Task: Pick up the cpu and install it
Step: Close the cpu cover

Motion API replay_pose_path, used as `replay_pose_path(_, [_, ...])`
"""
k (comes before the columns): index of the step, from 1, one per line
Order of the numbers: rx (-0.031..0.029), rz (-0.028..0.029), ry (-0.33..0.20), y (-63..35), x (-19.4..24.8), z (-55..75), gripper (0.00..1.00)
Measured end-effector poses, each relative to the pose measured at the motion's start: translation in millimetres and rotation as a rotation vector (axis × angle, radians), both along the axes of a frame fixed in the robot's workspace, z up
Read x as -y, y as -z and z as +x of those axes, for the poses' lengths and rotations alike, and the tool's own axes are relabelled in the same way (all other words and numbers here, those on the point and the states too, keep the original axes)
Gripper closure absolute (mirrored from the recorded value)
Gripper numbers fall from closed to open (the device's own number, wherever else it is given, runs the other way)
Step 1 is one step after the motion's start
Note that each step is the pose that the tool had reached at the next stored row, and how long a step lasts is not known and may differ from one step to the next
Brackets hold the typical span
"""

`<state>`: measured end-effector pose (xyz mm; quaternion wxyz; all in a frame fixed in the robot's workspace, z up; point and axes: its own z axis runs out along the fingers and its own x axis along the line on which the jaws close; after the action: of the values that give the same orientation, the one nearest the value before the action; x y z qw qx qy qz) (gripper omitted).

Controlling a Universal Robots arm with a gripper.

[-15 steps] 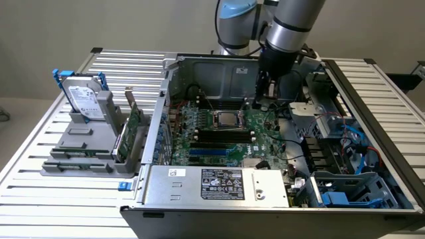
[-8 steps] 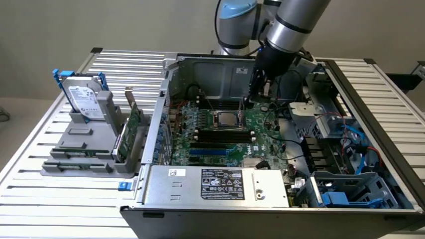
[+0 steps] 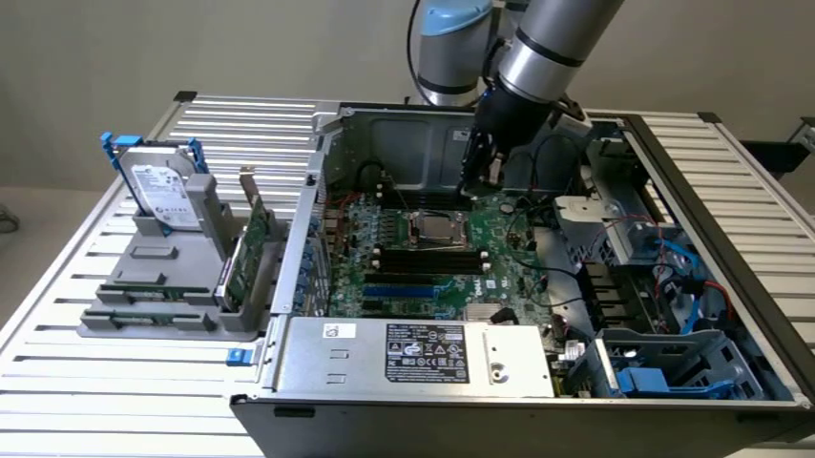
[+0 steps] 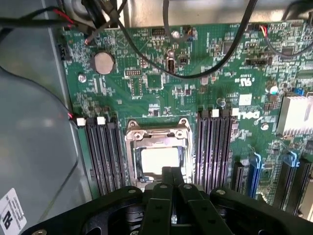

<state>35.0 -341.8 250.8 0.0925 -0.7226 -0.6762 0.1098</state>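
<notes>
Slatted table [image 3: 128, 391], beige wall [image 3: 191, 48], open computer case [image 3: 395, 143], pincer [image 4: 171, 172] closed empty near cpu [image 4: 157, 160].

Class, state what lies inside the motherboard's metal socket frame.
A pale silver square, apparently the cpu, lies inside the socket frame. The shut pincer covers one edge; anything beneath is hidden.

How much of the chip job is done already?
Mostly done, it seems. The cpu already lies in its metal-framed socket on the motherboard. In hand: nothing. The gripper is shut with no chip in it and hovers over the board by the socket. Left: I cannot tell whether the chip is fully seated or clamped down.
</notes>
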Motion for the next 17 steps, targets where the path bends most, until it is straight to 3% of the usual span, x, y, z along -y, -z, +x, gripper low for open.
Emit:
replay_pose_path(4, [-0.015, 0.0001, -0.001, 1.7, 0.0, -10.6, 0.89])
replay_pose_path(7, [-0.0226, 0.0002, -0.001, 3.3, 0.0, -19.9, 0.89])
replay_pose_path(11, [-0.0266, 0.0001, -0.001, 6.9, 0.0, -30.9, 0.89])
replay_pose_path(17, [-0.028, 0.0002, -0.001, 13.7, 0.0, -43.9, 0.89])
